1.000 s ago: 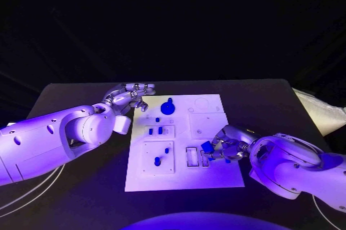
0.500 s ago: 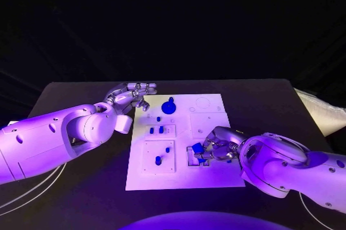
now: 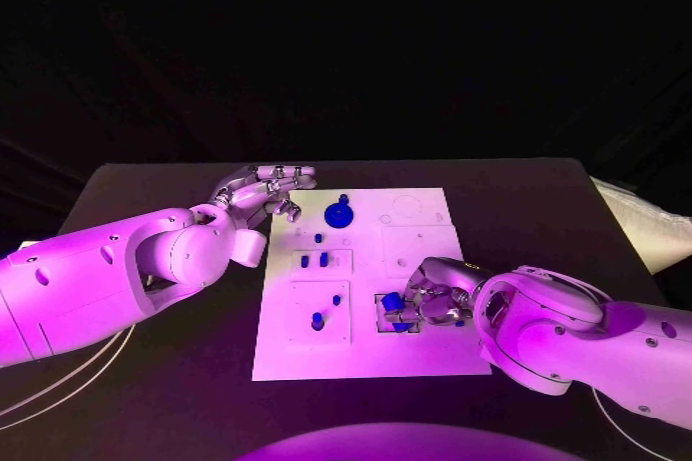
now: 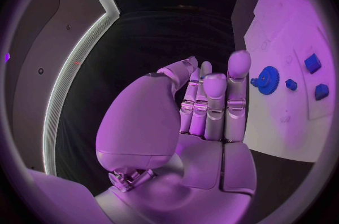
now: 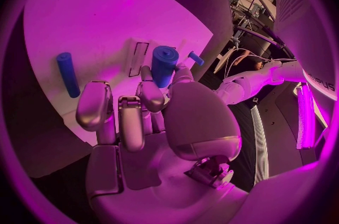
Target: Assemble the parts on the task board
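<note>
The white task board lies mid-table. My right hand pinches a blue cylinder part and holds it over the narrow slots at the board's near right. In the right wrist view the cylinder sits between thumb and finger, close to a slot, and a blue peg lies on the board nearby. My left hand hovers with fingers apart at the board's far left corner, holding nothing. A blue gear stands just to its right, and the left wrist view also shows the gear.
Small blue pieces sit in the recess at the board's mid left. Two blue pegs stand in the near left plate. A square recess and round holes mark the far right. Black table surrounds the board.
My right hand has carried the blue cylinder leftward, from the right-hand slot to over the larger left one. The left hand has stayed in place.
</note>
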